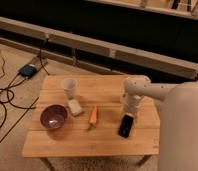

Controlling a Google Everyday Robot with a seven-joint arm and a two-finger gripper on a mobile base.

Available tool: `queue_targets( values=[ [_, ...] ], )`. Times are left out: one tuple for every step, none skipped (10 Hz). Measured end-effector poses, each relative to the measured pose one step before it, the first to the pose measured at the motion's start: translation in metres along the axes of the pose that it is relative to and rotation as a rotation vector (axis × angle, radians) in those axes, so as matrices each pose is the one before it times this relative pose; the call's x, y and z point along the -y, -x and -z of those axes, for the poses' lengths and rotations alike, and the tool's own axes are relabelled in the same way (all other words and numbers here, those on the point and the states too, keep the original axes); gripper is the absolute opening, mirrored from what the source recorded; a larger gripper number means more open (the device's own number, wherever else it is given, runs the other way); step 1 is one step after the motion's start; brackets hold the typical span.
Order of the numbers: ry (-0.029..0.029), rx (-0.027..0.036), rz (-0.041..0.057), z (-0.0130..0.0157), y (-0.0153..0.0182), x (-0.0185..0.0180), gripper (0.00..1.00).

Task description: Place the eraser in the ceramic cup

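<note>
The eraser point(126, 125), a flat black slab, lies on the right part of the wooden table point(92, 137). The white ceramic cup point(69, 88) stands upright at the table's back left. My gripper point(129, 112) hangs at the end of the white arm, just above the eraser's far end, well to the right of the cup. The arm's wrist hides most of the gripper.
A purple bowl point(53, 116) sits at the front left. A pale off-white block point(74, 107) lies between bowl and cup. An orange carrot point(93, 116) lies mid-table. Cables and a dark box point(29, 70) lie on the floor to the left.
</note>
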Motion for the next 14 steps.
queue_targets(
  values=[
    [-0.00162,-0.00629,-0.00017,-0.00107,0.00132,0.00033,0.65],
    [-0.00295,-0.00933,0.00214,-0.0016,0.00162,-0.0003,0.65],
    [-0.003,-0.00798,0.00254,-0.0014,0.00135,-0.00032,0.65],
    [-0.00415,-0.00647,0.00245,-0.00127,0.00084,-0.00017,0.65],
    [-0.00484,-0.00461,0.00232,-0.00053,0.00112,0.00004,0.65],
    [-0.00615,-0.00457,0.00153,-0.00087,0.00076,0.00099,0.62],
    [-0.0058,-0.00241,0.00557,-0.00032,0.00056,-0.00138,0.55],
    [-0.0026,0.0021,0.00824,0.00004,0.00139,-0.00301,0.44],
    [-0.0038,0.00376,0.00621,0.00034,0.0013,-0.00352,0.34],
    [-0.00053,0.00646,0.00395,0.00088,0.00159,-0.00252,0.22],
    [0.00275,0.006,0.00296,0.0012,0.00089,-0.00249,0.12],
    [0.0029,0.00663,0.00377,0.00125,0.00077,-0.00197,0.05],
    [0.009,0.02065,0.0119,0.00357,0.00237,-0.00498,0.0],
    [0.0068,0.00923,0.00968,0.0046,-0.00127,-0.00414,0.0]
  ],
)
